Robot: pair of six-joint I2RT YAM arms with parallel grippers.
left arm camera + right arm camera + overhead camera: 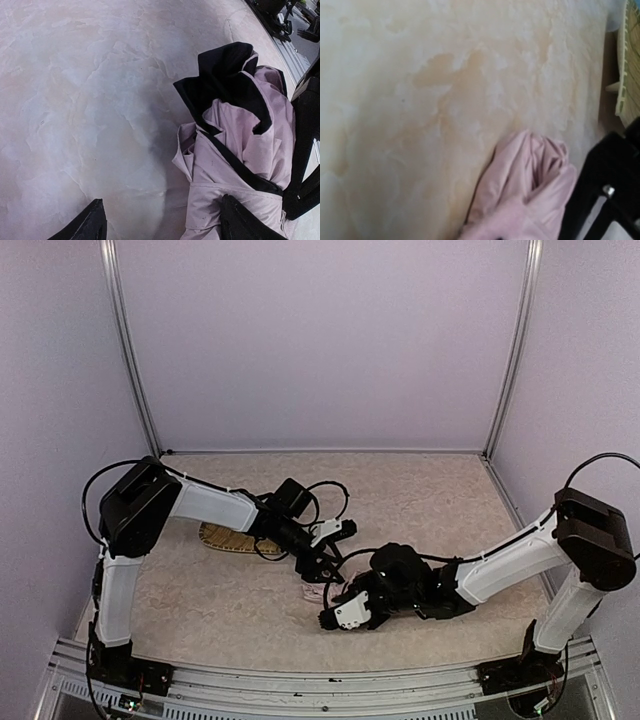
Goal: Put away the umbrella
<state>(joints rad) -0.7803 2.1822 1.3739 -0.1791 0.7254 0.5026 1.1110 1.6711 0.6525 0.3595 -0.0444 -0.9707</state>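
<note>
- Top external view: the crumpled pale pink fabric umbrella (312,592) lies on the mottled beige worktop (420,500), at 4 o'clock from the woven yellow straw mat (222,538).
- The left claw (161,210) is spread apart, one finger on the fabric; I'd slide it toward 3 o'clock to straddle the bundle before closing.
- The right claw (338,614) sits just beside; open or closed, I cannot tell.
</note>
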